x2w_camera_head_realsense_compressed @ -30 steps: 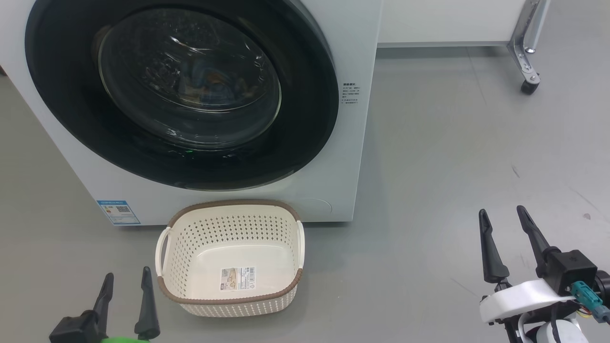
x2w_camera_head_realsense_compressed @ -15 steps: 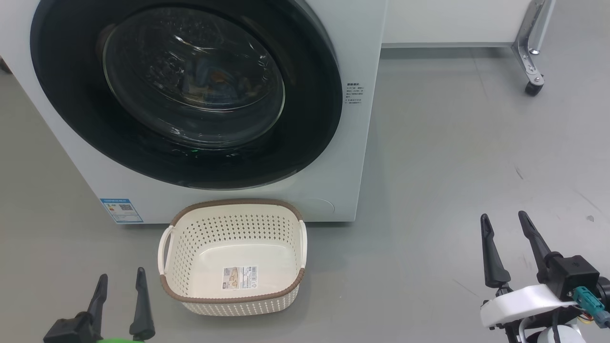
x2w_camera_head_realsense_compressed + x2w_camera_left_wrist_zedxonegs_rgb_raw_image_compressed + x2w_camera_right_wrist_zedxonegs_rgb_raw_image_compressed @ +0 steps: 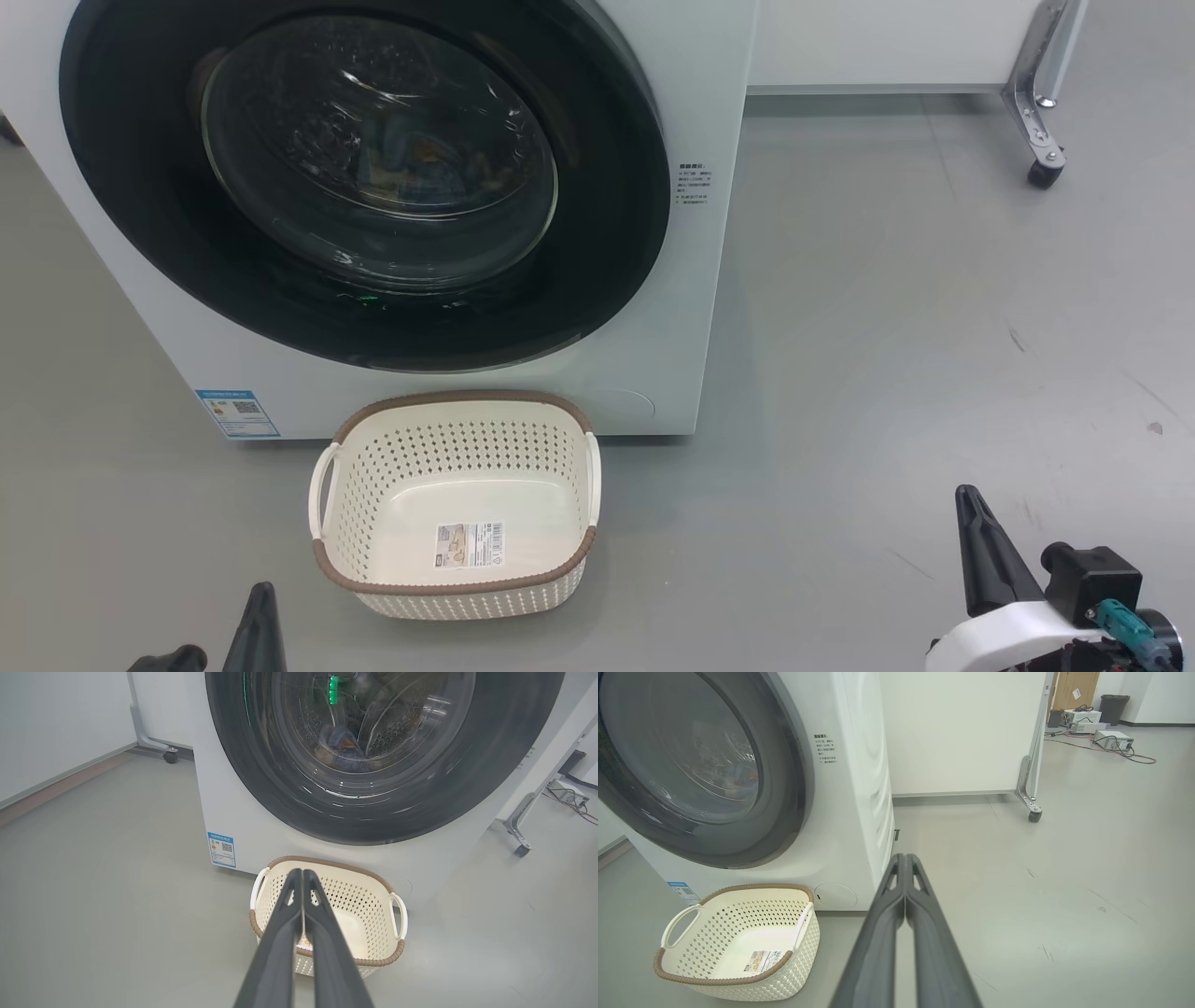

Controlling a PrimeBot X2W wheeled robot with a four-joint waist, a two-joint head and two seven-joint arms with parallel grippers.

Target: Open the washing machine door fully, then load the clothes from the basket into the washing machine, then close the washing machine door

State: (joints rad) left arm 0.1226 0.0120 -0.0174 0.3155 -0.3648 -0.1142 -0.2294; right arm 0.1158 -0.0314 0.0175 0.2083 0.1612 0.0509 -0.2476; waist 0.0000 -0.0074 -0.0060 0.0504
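Past my left claw (image 3: 302, 873), clenched empty like my right claw (image 3: 905, 858), the basket (image 3: 369, 891) is bare; clothes (image 3: 343, 746) sit behind the shut door (image 3: 252, 779). Done, I think.

Head above, wrists low; common basket (image 3: 457, 399)

Grey floor (image 3: 887, 327), faintly scuffed, spread all round. At one o'clock in the head view a white partition panel (image 3: 887, 42) stood on a metal leg (image 3: 1032, 84) with a black caster (image 3: 1043, 175). At one o'clock in the right wrist view sat grey equipment boxes (image 3: 1113, 740), cables (image 3: 1139, 757) and a dark bin (image 3: 1114, 708).
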